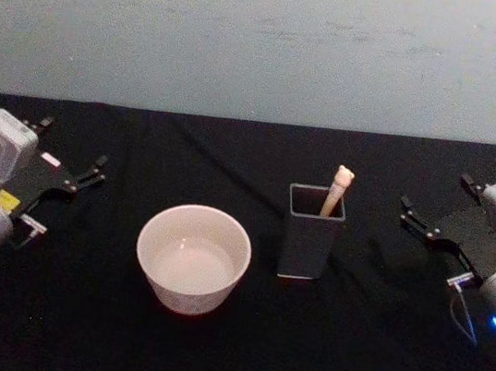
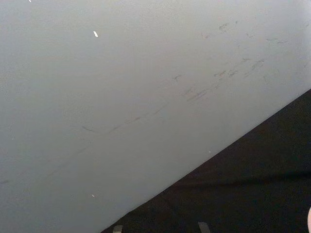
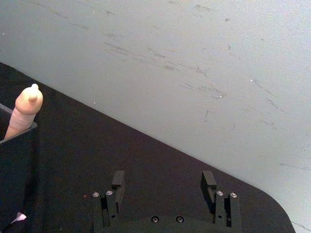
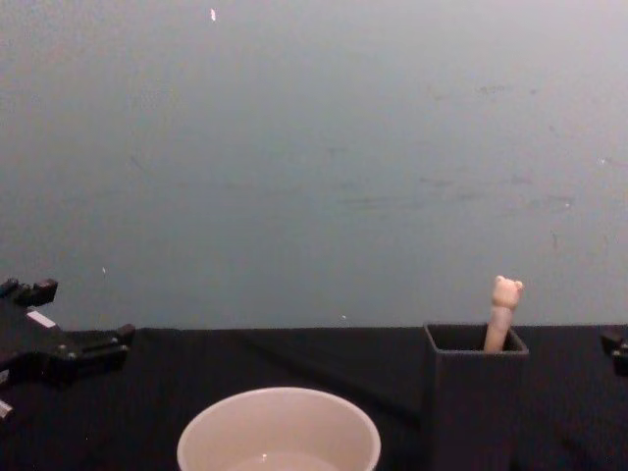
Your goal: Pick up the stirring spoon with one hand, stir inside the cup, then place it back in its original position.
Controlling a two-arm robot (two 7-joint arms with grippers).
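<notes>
The stirring spoon (image 1: pixel 337 189) stands handle-up in the dark grey square holder (image 1: pixel 312 232), leaning toward the holder's right-hand wall, with only the beige handle and bear-head tip showing above the rim. The cup (image 1: pixel 192 257) sits just to the left of the holder on the black surface (image 1: pixel 342 368), apart from it, and appears to hold a shallow layer of pale liquid. The right gripper (image 1: pixel 428 220) rests at the right side of the surface, well apart from the holder, with its fingers spread and nothing between them; the right wrist view confirms the gap. The left gripper (image 1: pixel 72 159) is parked at the left side of the surface, also spread and empty. By these positions, the task stands at its first step: the spoon has not been picked up. The right gripper is the nearer to the holder, so it is the likely choice. The next move calls for bringing that gripper over the holder, aligning its fingers on either side of the exposed handle below the bear head, closing on it, and lifting straight up to clear the rim.
</notes>
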